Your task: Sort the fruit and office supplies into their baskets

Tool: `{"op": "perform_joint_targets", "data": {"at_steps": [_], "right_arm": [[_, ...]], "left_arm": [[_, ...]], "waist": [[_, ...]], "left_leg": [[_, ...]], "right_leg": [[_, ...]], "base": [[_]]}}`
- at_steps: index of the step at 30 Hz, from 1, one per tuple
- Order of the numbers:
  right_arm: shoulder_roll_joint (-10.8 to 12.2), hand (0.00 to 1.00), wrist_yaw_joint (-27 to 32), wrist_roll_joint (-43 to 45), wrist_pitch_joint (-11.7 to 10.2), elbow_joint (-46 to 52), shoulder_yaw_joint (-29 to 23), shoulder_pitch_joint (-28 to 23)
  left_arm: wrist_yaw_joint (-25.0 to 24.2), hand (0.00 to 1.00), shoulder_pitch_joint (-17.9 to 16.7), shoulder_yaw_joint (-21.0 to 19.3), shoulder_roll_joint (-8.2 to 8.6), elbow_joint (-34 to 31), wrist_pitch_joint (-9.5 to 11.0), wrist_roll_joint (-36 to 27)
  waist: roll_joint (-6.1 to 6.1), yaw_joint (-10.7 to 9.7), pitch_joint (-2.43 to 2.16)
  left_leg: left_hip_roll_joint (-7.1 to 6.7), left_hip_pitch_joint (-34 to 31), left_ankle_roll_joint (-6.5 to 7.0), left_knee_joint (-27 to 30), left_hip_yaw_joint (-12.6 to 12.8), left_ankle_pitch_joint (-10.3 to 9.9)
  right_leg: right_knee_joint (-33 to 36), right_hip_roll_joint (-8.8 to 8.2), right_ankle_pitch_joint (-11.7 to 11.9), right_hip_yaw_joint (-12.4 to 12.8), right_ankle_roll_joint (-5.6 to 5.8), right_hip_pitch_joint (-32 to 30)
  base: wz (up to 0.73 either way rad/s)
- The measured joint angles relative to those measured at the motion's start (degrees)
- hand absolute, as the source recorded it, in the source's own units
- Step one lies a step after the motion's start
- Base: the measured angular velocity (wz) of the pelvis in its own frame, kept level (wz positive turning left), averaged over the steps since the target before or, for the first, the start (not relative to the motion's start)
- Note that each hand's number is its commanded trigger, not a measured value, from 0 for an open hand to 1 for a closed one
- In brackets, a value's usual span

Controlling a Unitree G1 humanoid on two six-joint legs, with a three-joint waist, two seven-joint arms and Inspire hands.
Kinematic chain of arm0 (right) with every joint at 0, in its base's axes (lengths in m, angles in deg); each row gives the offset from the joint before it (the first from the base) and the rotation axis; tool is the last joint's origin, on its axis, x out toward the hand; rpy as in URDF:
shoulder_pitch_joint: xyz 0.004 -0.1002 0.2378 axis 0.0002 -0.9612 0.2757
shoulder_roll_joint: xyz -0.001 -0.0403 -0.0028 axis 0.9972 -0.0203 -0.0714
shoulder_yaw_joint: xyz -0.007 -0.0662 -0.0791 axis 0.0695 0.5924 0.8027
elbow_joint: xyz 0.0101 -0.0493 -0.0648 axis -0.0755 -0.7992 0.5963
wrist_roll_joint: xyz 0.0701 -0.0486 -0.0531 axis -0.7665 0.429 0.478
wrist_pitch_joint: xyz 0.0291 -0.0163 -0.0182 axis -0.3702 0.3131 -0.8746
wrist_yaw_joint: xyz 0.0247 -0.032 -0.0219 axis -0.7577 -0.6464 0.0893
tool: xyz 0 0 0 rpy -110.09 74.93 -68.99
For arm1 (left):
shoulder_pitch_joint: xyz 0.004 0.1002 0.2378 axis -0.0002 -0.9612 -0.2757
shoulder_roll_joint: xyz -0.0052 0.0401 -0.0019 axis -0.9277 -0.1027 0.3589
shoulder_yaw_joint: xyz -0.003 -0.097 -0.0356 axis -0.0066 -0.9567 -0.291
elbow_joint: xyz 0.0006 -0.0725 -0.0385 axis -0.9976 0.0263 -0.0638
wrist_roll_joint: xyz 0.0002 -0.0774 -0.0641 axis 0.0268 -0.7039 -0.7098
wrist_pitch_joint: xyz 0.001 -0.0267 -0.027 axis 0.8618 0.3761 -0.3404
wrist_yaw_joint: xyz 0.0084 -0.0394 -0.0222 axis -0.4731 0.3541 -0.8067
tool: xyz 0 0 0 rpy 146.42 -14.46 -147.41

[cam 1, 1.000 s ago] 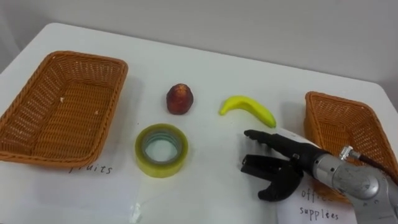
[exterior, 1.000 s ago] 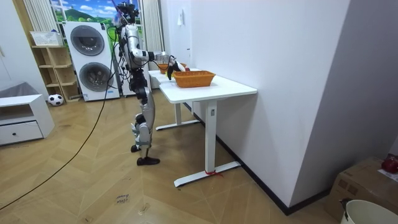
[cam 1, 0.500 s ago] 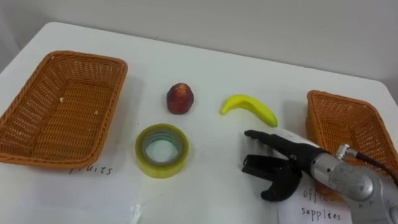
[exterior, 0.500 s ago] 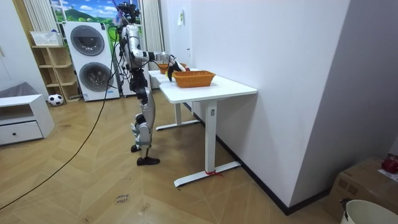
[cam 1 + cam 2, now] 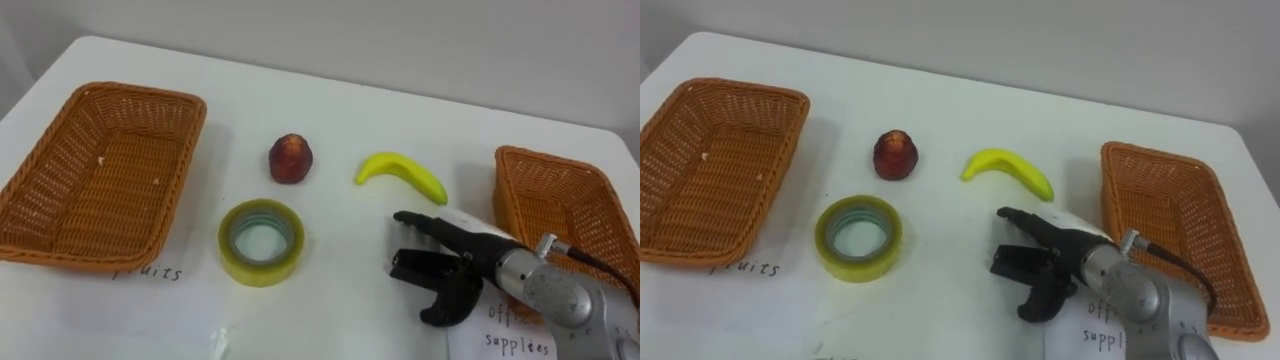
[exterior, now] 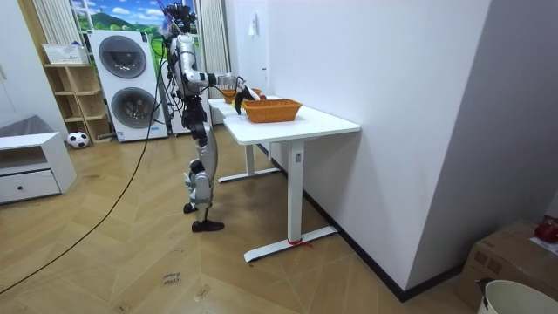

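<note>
A yellow banana point(image 5: 402, 174) lies on the white table point(image 5: 330, 110), with a dark red peach point(image 5: 290, 159) to its left. A roll of yellowish tape point(image 5: 260, 240) sits in front of the peach. The left basket point(image 5: 95, 175) stands above a paper label for fruits and holds no items. The right basket point(image 5: 560, 205) stands beside a label for office supplies. My right hand point(image 5: 445, 270) hovers low in front of the banana, fingers relaxed and empty, pointing left. In the room view I stand at the table's long side with my right hand point(image 6: 241, 91) over it.
Two paper labels lie near the table's front edge, one point(image 5: 150, 272) by the left basket and one point(image 5: 510, 330) under my right wrist. The table's far edge runs along a pale wall. Washing machines point(image 6: 122, 83) stand behind me.
The picture has shifted very slightly. My right hand stays almost in place in front of the banana; the objects have not moved.
</note>
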Motion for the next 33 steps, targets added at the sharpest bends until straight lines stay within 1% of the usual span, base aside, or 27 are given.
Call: {"op": "perform_joint_targets", "data": {"at_steps": [1, 2, 4, 5, 7, 9, 13, 18, 23, 31, 33], "right_arm": [[0.00, 0.58, -0.02, 0.14, 0.09, 0.01, 0.00, 0.01], [0.01, 1.00, -0.01, 0.23, 0.17, 0.05, 0.00, 0.01], [0.30, 1.00, 0.04, 1.43, 0.19, 0.26, 0.04, -0.01], [0.99, 1.00, 0.57, 2.50, 0.21, 0.35, 0.04, 0.09], [1.58, 1.00, 2.16, 4.25, 0.32, 0.35, 0.02, 0.61], [2.02, 1.00, 2.78, 5.83, 0.89, 0.22, 0.02, 1.49], [2.36, 1.00, 4.44, 9.08, 1.91, -0.26, 1.28, 1.79], [2.47, 1.00, 5.82, 9.29, 1.95, -0.73, 1.93, 1.72], [3.31, 1.00, 5.68, 9.04, 1.95, -0.73, 1.94, 1.58], [3.38, 1.00, 5.01, 8.50, 2.06, -0.61, 1.95, 1.59], [3.39, 1.00, 5.00, 8.48, 2.50, -0.57, 1.96, 1.58]], "left_arm": [[0.00, 0.00, 0.08, 0.00, 0.02, 0.02, 0.00, 0.00], [0.00, 0.00, 0.10, 0.02, 0.02, 0.03, 0.00, -0.03], [0.02, 0.00, 0.08, 0.08, 0.07, 0.05, -0.04, -0.01], [0.02, 0.00, 0.08, 0.11, 0.08, 0.05, -0.17, 0.01], [0.02, 0.00, 0.09, 0.14, 0.10, 0.06, -0.41, 0.01], [0.02, 0.00, 0.10, 0.14, 0.10, 0.02, -0.42, 0.02], [0.20, 0.00, 0.14, 0.23, 0.27, 0.00, -0.44, 0.00], [1.24, 0.00, 0.25, 0.22, 0.31, 0.00, -0.43, -0.03], [1.22, 0.00, 0.45, 0.21, 0.35, 0.00, -0.42, -0.02], [1.13, 0.00, 0.48, 0.27, 0.41, -0.22, -0.44, 0.56], [1.13, 0.00, 0.54, 0.61, 0.38, -0.25, -0.46, 0.56]], "waist": [[0.00, 0.02, 0.00], [0.00, 0.02, 0.00], [0.00, 0.03, 0.00], [0.00, 0.02, 0.00], [0.03, 0.02, -0.03], [0.07, 0.02, -0.04], [0.50, 0.03, -0.31], [0.55, -0.03, -0.34], [0.57, -0.22, -0.32], [0.58, -0.19, -0.31], [0.58, -0.20, -0.31]], "left_leg": [[0.00, 0.00, 0.00, -0.01, 0.01, 0.00], [0.00, 0.00, 0.00, -0.01, 0.01, 0.00], [0.00, 0.00, 0.00, -0.01, 0.04, 0.00], [0.00, 0.00, 0.00, 0.00, 0.03, 0.00], [0.00, 0.00, 0.00, 0.00, 0.02, 0.00], [0.01, 0.00, 0.00, 0.00, 0.00, 0.00], [0.00, 0.02, 0.00, 0.06, -0.14, 0.00], [0.00, 0.10, 0.01, 0.12, -0.16, 0.01], [0.00, 0.09, 0.01, 0.15, -0.12, 0.01], [0.03, -0.13, 0.00, -0.14, -0.11, 0.00], [0.03, -0.15, 0.00, -0.11, -0.10, 0.00]], "right_leg": [[0.00, 0.00, 0.00, 0.00, 0.00, 0.00], [0.01, 0.01, 0.00, 0.00, 0.00, 0.00], [0.01, 0.01, 0.00, -0.03, 0.00, -0.01], [0.00, 0.02, 0.00, -0.07, 0.00, -0.01], [0.00, 0.02, 0.00, -0.06, 0.00, -0.01], [-0.02, 0.02, 0.00, -0.05, 0.00, -0.02], [-0.02, 0.02, 0.00, -0.02, 0.00, 0.02], [-0.04, 0.01, 0.00, 0.03, 0.00, 0.09], [-0.05, 0.00, 0.00, 0.03, 0.00, 0.09], [-0.01, 0.09, 0.00, 0.17, 0.00, -0.12], [0.00, 0.09, 0.00, 0.16, -0.01, -0.14]], "base": [[0.00], [0.00], [0.00], [0.00], [0.00], [0.00], [0.00], [0.00], [0.00], [0.00], [0.00]]}}
